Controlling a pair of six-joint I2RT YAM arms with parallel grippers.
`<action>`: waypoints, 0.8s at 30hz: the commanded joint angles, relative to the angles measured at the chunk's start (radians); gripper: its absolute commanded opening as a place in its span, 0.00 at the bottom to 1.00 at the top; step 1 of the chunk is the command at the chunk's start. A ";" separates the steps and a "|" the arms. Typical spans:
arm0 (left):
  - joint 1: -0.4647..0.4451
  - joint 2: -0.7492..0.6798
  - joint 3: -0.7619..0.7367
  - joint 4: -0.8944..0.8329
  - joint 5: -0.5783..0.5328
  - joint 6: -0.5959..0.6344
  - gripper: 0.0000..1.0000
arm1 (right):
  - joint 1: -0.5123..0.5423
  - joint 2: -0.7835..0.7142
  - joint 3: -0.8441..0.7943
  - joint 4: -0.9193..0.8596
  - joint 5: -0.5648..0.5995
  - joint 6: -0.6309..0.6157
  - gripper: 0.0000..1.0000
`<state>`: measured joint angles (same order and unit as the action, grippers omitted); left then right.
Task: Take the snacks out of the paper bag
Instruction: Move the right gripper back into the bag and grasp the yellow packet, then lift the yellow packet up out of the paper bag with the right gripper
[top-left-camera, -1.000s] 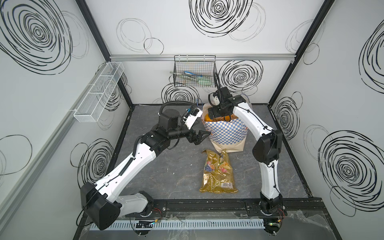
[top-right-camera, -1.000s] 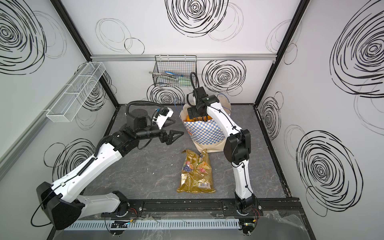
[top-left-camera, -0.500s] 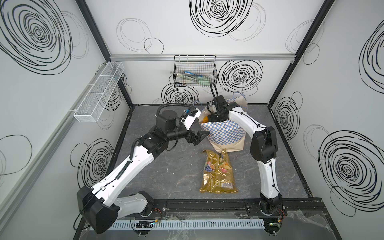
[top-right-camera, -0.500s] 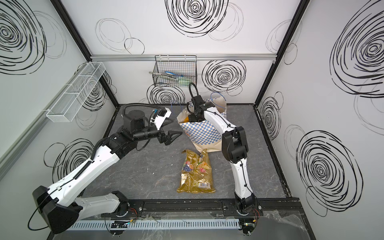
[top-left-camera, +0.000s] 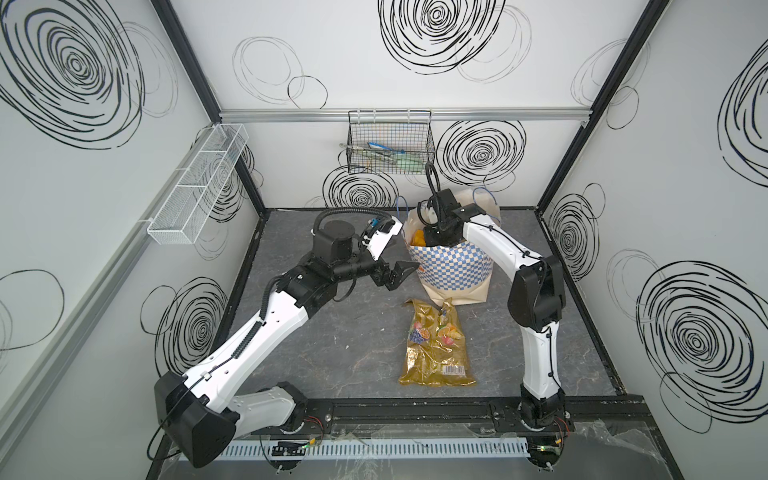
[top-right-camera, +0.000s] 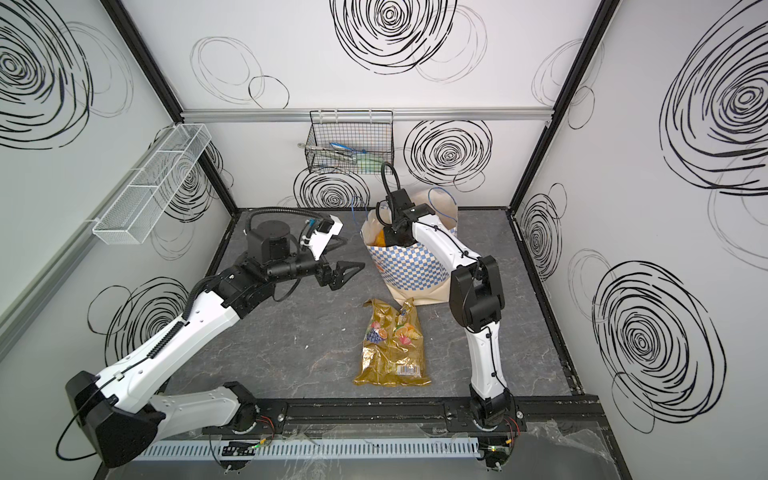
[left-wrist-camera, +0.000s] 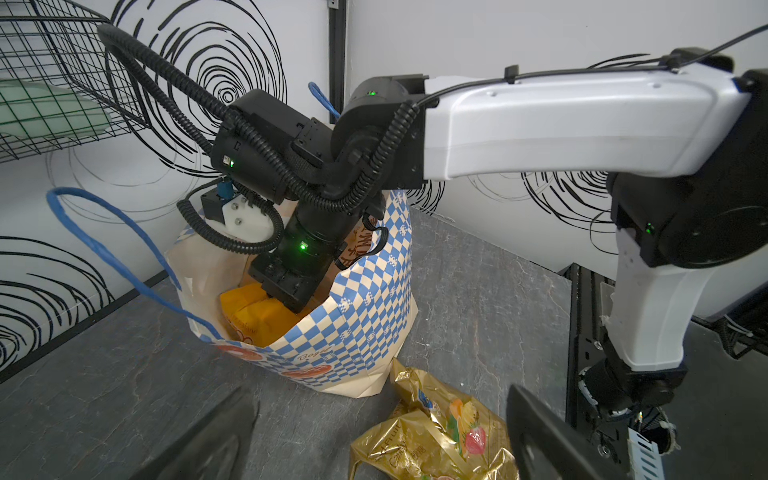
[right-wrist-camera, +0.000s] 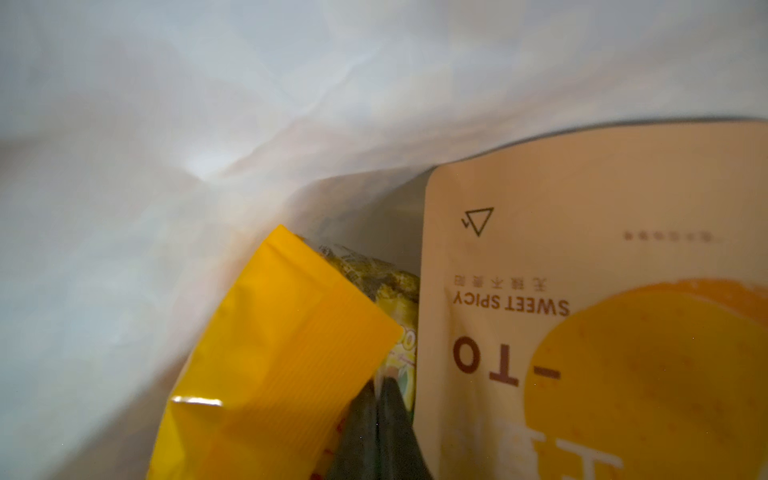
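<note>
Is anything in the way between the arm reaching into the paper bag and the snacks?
Nothing visible does. The right gripper is inside the paper bag, jaws shut, its tips between the yellow packet and the tan packet. Whether it pinches either is unclear.

We've got white walls (top-left-camera: 353, 62) w/ black scribble swirls, dark grey stone-look floor (top-left-camera: 353, 340), black wire basket (top-left-camera: 390, 143) on back wall, white mesh rack (top-left-camera: 199, 183) on left-side wall.

Likely a lab test booth: swirl-printed walls (top-left-camera: 415, 83), black frame (top-left-camera: 576, 137).
</note>
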<state>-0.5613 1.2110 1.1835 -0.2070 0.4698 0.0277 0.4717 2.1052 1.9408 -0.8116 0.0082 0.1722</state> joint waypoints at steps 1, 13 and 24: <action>-0.005 -0.008 -0.012 0.053 -0.002 0.016 0.96 | -0.010 -0.073 0.030 -0.061 0.043 -0.005 0.02; -0.008 -0.012 -0.016 0.057 -0.002 0.015 0.96 | -0.010 -0.174 0.099 -0.003 0.062 0.007 0.00; -0.013 -0.014 -0.018 0.058 -0.003 0.014 0.96 | -0.014 -0.246 0.114 0.099 0.087 -0.019 0.00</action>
<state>-0.5686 1.2110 1.1725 -0.2050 0.4686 0.0277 0.4644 1.9209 1.9930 -0.8200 0.0673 0.1703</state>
